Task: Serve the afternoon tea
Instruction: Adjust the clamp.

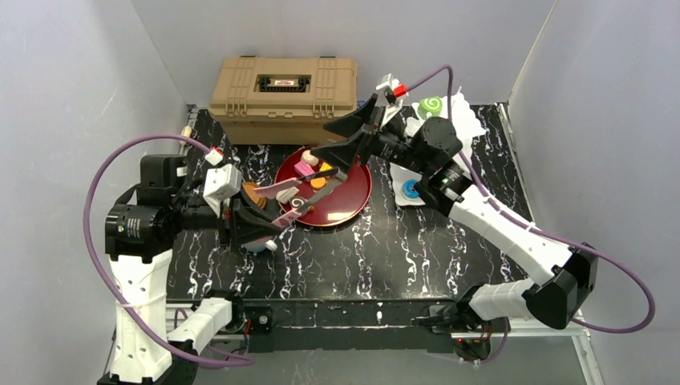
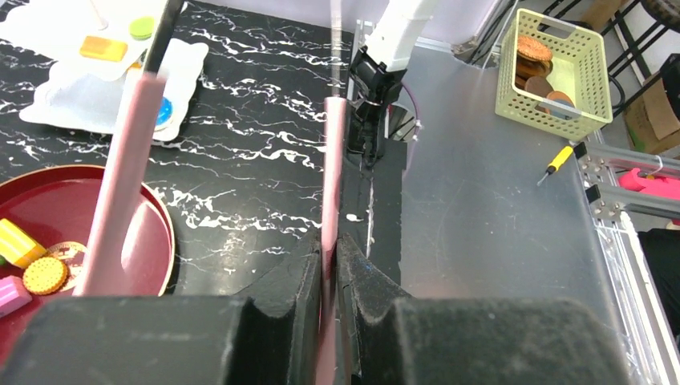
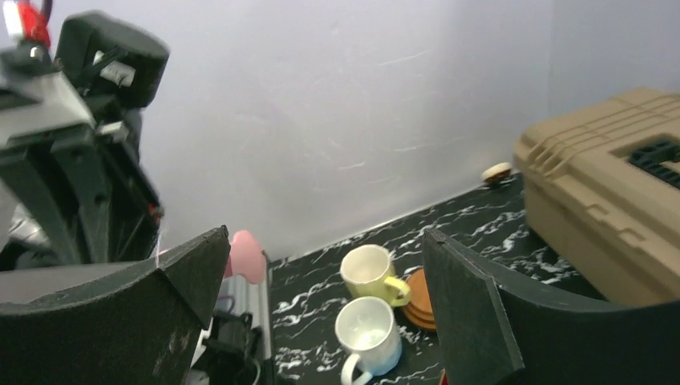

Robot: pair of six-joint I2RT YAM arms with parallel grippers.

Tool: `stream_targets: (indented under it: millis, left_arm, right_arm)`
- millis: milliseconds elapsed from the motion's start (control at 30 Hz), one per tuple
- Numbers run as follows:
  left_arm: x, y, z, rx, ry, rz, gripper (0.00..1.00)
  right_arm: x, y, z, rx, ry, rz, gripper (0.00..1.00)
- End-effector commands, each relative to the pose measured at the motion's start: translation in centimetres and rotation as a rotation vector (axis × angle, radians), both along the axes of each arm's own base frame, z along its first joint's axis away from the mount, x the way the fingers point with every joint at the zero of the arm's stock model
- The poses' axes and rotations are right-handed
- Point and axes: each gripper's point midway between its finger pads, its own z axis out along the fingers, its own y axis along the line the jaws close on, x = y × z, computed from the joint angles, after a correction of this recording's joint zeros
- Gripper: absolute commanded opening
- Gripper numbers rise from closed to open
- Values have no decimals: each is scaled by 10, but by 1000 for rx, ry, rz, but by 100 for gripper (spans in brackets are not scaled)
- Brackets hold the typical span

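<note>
A red plate (image 1: pixel 353 200) in the middle of the table carries several toy pastries (image 1: pixel 309 168). My left gripper (image 2: pixel 330 249) is shut on one pink arm of the tongs (image 2: pixel 331 184). The tongs' other arm (image 2: pixel 124 184) reaches over the plate (image 2: pixel 156 228), near a round biscuit (image 2: pixel 44 275) and a yellow piece (image 2: pixel 16 241). My right gripper (image 1: pixel 335 146) hangs open and empty above the plate's far edge. Between its fingers, further off, I see a pale yellow mug (image 3: pixel 367 273), a white mug (image 3: pixel 367 333) and stacked brown coasters (image 3: pixel 421 301).
A tan toolbox (image 1: pixel 282 88) stands at the back. At the back right, a white tiered stand holds a green swirl roll (image 1: pixel 430 107) and a blue donut (image 1: pixel 410 189). Off the table are a yellow basket (image 2: pixel 549 72) and a screwdriver (image 2: pixel 559 160).
</note>
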Motion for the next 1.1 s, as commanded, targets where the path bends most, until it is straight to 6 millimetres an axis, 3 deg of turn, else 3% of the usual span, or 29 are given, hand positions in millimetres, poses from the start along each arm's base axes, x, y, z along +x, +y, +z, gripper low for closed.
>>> stream_targets:
  millis: [0, 267, 433, 633, 767, 900, 1067]
  left_arm:
    - [2, -2, 5, -20, -5, -10, 0]
    - [4, -4, 17, -49, -11, -5, 0]
    - [12, -7, 24, -89, 6, 6, 0]
    - [28, -7, 24, -103, -5, 57, 0]
    - [30, -7, 27, -104, -4, 66, 0]
    - [31, -7, 25, -101, -9, 70, 0]
    - [29, -7, 24, -103, -7, 65, 0]
  right_arm:
    - [-45, 1, 14, 126, -138, 221, 98]
    - [-48, 11, -29, -4, -137, 280, 98]
    - [-73, 9, -13, 68, -200, 337, 98]
    - [-99, 32, 6, 155, -231, 378, 98]
    - [-117, 45, 5, 170, -238, 430, 98]
    - [-116, 55, 6, 186, -217, 383, 98]
    - [-93, 61, -5, 125, -201, 218, 98]
